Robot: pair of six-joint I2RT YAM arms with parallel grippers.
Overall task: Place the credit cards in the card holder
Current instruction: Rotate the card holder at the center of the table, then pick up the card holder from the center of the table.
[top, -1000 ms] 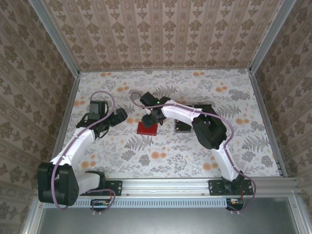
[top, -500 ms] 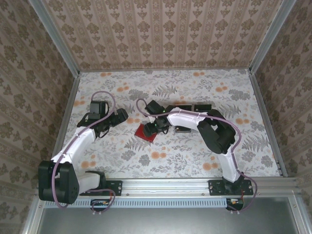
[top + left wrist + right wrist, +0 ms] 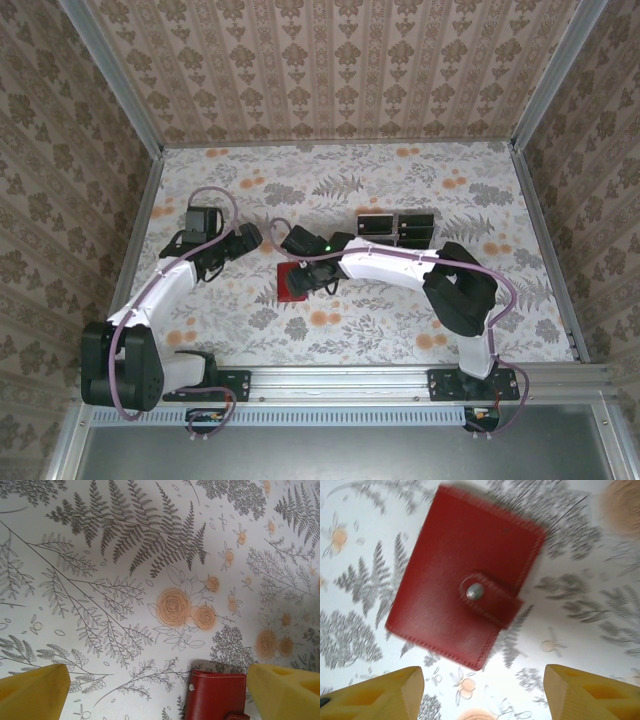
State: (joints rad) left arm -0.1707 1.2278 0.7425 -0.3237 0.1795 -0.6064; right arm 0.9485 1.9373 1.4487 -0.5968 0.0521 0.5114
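The card holder (image 3: 465,585) lay flat on the worktop (image 3: 350,340). It was closed, with its tab (image 3: 490,600) snapped over the front face — no card could enter it in that condition.

I had the right tool (image 3: 481,682) directly above it, jaws apart and empty. The holder sat ahead of the fingertips, not between them. I judged this a positioning step before gripping or unfastening the holder.

The left tool (image 3: 155,690) hovered near the holder on its left side, jaws fully spread and holding nothing — placed, I judged, to brace the holder during opening.

The credit cards (image 3: 414,228) appeared as dark rectangles behind the right arm (image 3: 390,262), well apart from the holder and too small to count. That arm lay between the cards and the holder. I judged the snapped tab to be the main obstruction.
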